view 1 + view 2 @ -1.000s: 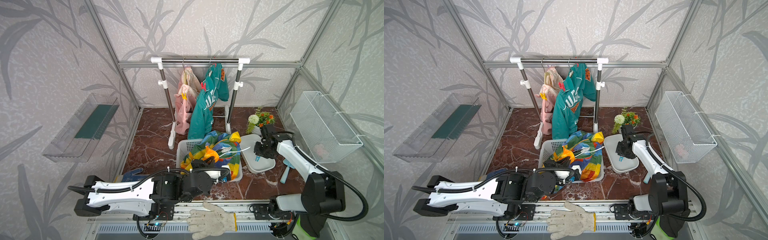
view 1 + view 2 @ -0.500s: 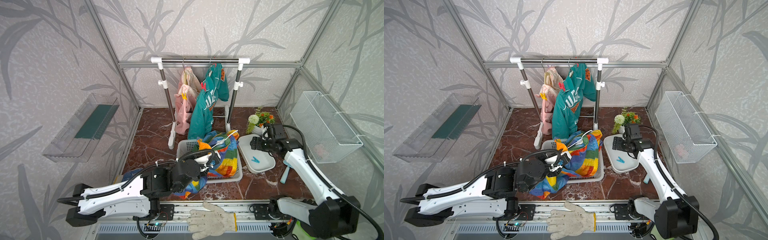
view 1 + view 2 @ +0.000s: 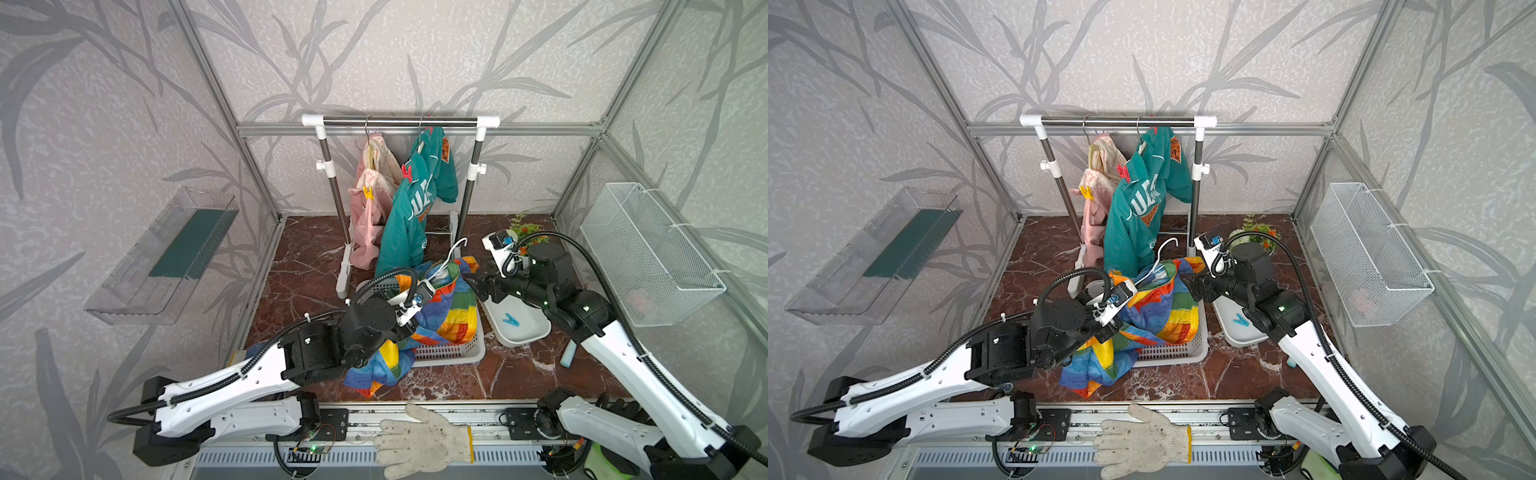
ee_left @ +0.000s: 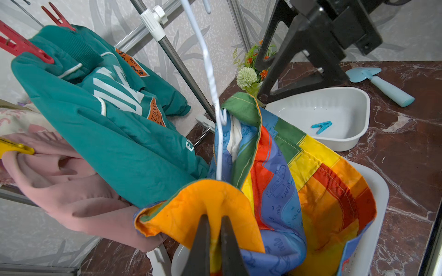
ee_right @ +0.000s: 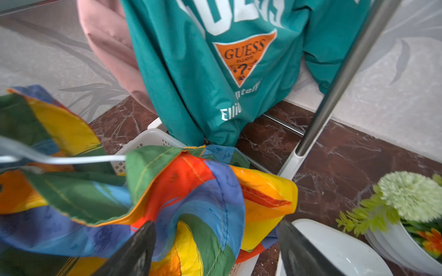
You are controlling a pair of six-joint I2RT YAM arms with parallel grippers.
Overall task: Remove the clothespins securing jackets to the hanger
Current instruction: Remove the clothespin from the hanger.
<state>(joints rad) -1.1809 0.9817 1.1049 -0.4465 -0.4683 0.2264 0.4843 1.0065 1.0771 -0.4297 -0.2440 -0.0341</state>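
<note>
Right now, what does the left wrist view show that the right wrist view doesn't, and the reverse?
Only the left wrist view: the left hand shut on the rainbow jacket, red clothespins on the teal jacket, a blue clothespin in the white tub.
Only the right wrist view: the right hand open.
Both: rainbow, teal and pink jackets, the orange GUESS patch.

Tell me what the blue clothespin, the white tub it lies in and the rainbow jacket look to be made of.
Blue clothespin: probably moulded plastic, smooth with an even colour.
White tub: likely rigid plastic, faintly glossy, one-piece rounded walls.
Rainbow jacket: thin woven fabric, matte, with stitched seams and soft creases; the fibre can't be told.
</note>
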